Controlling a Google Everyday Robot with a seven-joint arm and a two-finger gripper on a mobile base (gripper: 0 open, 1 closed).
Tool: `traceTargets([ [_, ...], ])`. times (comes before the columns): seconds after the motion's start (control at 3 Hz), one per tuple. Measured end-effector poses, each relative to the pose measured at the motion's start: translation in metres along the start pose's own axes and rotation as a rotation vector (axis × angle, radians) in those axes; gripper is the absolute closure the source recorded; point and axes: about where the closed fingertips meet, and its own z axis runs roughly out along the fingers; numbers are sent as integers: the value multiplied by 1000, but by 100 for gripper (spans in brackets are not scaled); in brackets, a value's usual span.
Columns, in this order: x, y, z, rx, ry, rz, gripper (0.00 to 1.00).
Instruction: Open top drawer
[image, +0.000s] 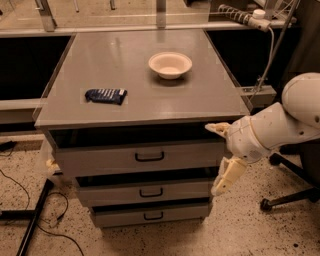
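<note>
The top drawer (100, 161) is the widest of three grey drawers under the grey cabinet top, with a black loop handle (149, 157) at the middle of its front. A dark gap shows above its front. My gripper (218, 159) is at the drawer's right end, beside the cabinet's front right corner. It is open and empty: one cream finger (217, 128) lies at the level of the gap, the other finger (227, 176) hangs down past the middle drawer. The gripper is well to the right of the handle.
A white bowl (170, 64) and a dark blue packet (105, 95) lie on the cabinet top (135, 55). Two narrower drawers (142, 191) sit below. A chair base (290, 192) stands on the floor at the right; cables and a black bar lie at the left.
</note>
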Motion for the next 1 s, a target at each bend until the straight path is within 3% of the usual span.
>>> traceTargets([
  [0.33,11,-14,37,3,-14,11,0],
  [1.0,30,-50,74,79,11,-4,0],
])
